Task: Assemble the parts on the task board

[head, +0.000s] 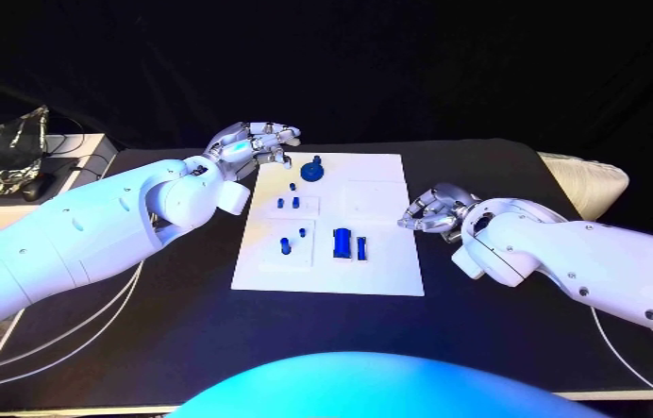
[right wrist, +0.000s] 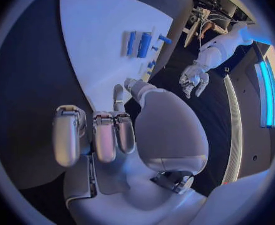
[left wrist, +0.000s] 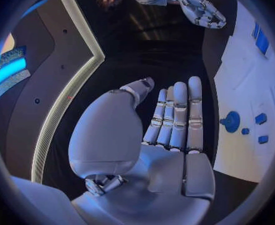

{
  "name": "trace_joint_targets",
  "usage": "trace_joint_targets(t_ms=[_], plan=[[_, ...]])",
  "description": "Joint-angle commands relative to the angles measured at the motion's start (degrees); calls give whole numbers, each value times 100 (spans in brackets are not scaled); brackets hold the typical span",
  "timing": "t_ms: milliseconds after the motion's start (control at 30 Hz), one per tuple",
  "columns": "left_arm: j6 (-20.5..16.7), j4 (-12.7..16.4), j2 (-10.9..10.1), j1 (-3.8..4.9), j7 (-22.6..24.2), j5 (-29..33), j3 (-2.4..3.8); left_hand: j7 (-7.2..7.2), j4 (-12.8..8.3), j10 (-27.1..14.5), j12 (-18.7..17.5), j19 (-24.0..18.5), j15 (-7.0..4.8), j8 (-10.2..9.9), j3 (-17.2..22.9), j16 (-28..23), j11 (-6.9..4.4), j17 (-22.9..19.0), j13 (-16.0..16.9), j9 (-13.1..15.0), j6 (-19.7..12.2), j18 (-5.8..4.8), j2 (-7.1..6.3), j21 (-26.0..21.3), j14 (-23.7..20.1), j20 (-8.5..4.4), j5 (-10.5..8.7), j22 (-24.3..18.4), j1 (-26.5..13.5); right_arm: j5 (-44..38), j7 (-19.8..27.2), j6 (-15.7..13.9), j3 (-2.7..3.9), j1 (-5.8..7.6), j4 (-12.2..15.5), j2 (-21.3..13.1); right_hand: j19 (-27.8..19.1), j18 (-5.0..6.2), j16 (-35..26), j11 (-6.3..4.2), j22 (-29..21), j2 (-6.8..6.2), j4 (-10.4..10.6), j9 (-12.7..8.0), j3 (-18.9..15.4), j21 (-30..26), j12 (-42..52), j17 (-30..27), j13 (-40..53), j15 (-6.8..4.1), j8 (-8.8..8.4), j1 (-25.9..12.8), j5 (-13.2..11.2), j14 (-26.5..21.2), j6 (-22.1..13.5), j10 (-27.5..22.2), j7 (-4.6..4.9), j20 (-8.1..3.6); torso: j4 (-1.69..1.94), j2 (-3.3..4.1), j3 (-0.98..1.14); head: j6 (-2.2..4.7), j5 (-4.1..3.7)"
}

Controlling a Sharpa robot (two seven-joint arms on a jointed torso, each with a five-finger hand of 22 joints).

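Flanking the task board (head: 388, 281) — left robot hand (head: 256, 142) spread empty, right robot hand (head: 436, 209) curled empty.

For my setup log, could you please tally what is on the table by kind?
White task board: 1
Round blue part at the board's far edge: 1
Small blue pegs: 5
Flat blue block: 1
Slim blue bar: 1
Total: 9
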Motion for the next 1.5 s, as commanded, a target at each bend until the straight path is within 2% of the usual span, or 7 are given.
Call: trace_joint_targets(t_ms=[33,167,367,700,967,1200,1500], plan=[[-10,-26,29,0,150,11,4,-6,25,-31,16,45,0,30,2,-27,-10,5,-4,-8,-47,32,6,-23,-40,9,-10,-8,11,72,577,-428,3,6,-44,41,418,38,15,-2,1283,-5,-48,0,-1,38,30,1222,1471,-12,33,61,-104,553,95,574,-18,15,-31,-18,21,0,2],[-2,-57,55,0,160,13,4,-6,25,-31,16,45,0,30,2,-27,-10,5,-4,-8,-47,32,6,-23,-40,9,-10,-8,11,-161,439,-515,0,-18,-137,196,429,31,22,-62,1295,-46,-119,37,26,83,61,1242,1489,-57,140,146,-302,558,251,591,-92,-14,-13,-11,19,0,-10],[9,-67,72,-1,170,7,4,-9,24,-26,22,48,-2,36,5,-26,-13,6,-3,-8,-42,33,11,-25,-39,8,-9,-10,25,-702,141,-727,-8,-157,-284,495,437,27,26,-167,1301,-136,-190,148,52,103,86,1255,1503,-145,405,237,-688,561,452,605,-216,-91,14,19,12,0,-19],[18,-62,67,-1,172,-36,4,-11,23,-22,25,51,-4,40,6,-26,-15,6,-2,-8,-39,34,12,-27,-38,7,-8,-11,34,-1629,-197,-1017,-15,-353,-465,849,461,8,41,-259,1327,-248,-187,426,-47,205,95,1297,1508,-227,904,277,-1041,571,479,609,-319,-171,13,19,8,0,-23],[34,-63,74,-1,164,-56,4,-11,23,-22,25,51,-4,40,6,-26,-15,6,-2,-8,-39,34,12,-27,-38,7,-8,-11,34,-2192,-328,-1064,-25,-463,-575,1070,473,-2,55,-270,1341,-274,-179,470,-123,262,95,1331,1508,-236,989,285,-1058,579,464,609,-330,-181,19,27,5,0,-36],[41,-60,68,-1,154,-67,4,-11,23,-22,25,51,-4,40,6,-26,-15,6,-2,-8,-39,34,12,-27,-38,7,-8,-11,34,-2450,-356,-868,-39,-546,-652,1212,476,-5,57,-279,1344,-306,-177,512,-256,276,95,1337,1508,-246,1075,329,-1072,580,427,609,-338,-192,28,35,-8,0,-43],[45,-50,61,-1,150,-77,4,-11,23,-22,25,51,-4,40,6,-26,-15,6,-2,-8,-39,34,12,-27,-38,7,-8,-11,34,-2591,-390,-744,-48,-630,-755,1322,476,-6,58,-282,1345,-302,-172,525,-320,279,95,1339,1508,-249,1108,360,-1072,580,411,609,-341,-196,40,40,-10,0,-39]])
